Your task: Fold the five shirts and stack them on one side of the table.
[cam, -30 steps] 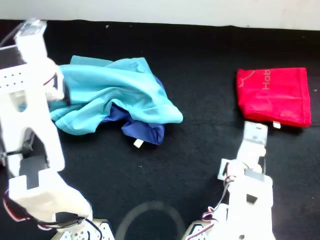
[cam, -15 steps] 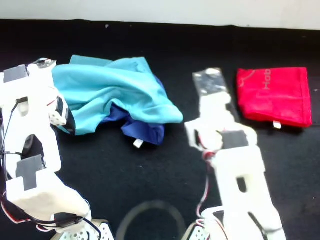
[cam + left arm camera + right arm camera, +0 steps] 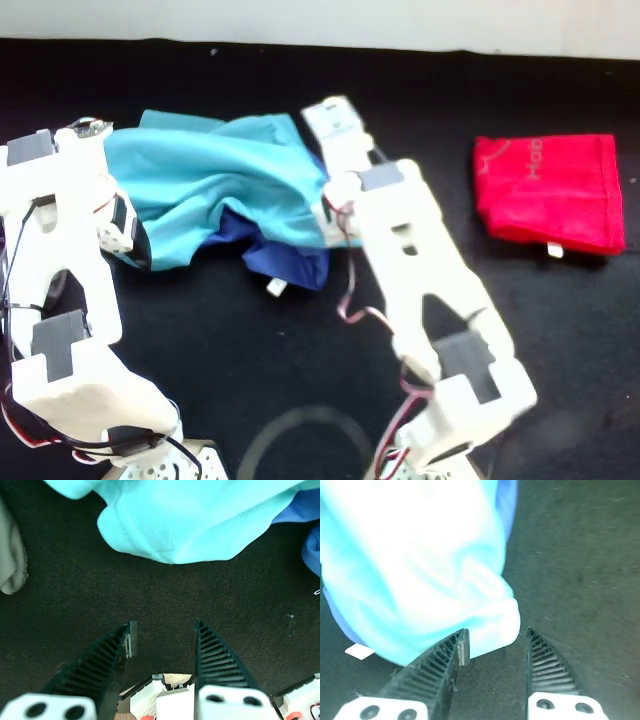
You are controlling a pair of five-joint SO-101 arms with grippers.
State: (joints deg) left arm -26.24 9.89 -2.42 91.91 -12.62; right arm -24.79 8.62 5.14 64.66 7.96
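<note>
black worktop [image 3: 200, 340] carried everything. places below are given from the turquoise shirt.

turquoise shirt [image 3: 215, 175]: the biggest heap, crumpled, not folded.

red shirt [image 3: 550, 190]: folded flat, well apart from the turquoise shirt, on the right arm's side.

dark blue shirt [image 3: 285, 258]: bunched under the turquoise shirt, poking out at its near edge.

grey cloth [image 3: 11, 555]: near the turquoise hem, on the left arm's side.

right hand [image 3: 492, 645]: released, jaws spread either side of the turquoise shirt's rounded corner fold, cloth between them but not pinched.

left hand [image 3: 162, 630]: released, jaws apart over bare worktop just short of the turquoise hem, not touching it.

white tag [image 3: 277, 287]: just beside the blue shirt's near edge.

judgement: the step in hand looked like taking hold of the turquoise shirt to lift it off the blue one. done well, the right hand would drive deeper onto the fold before clenching and take only the turquoise layer. the left should catch the hem's stitched edge, so the two lift evenly and spread the shirt flat.
</note>
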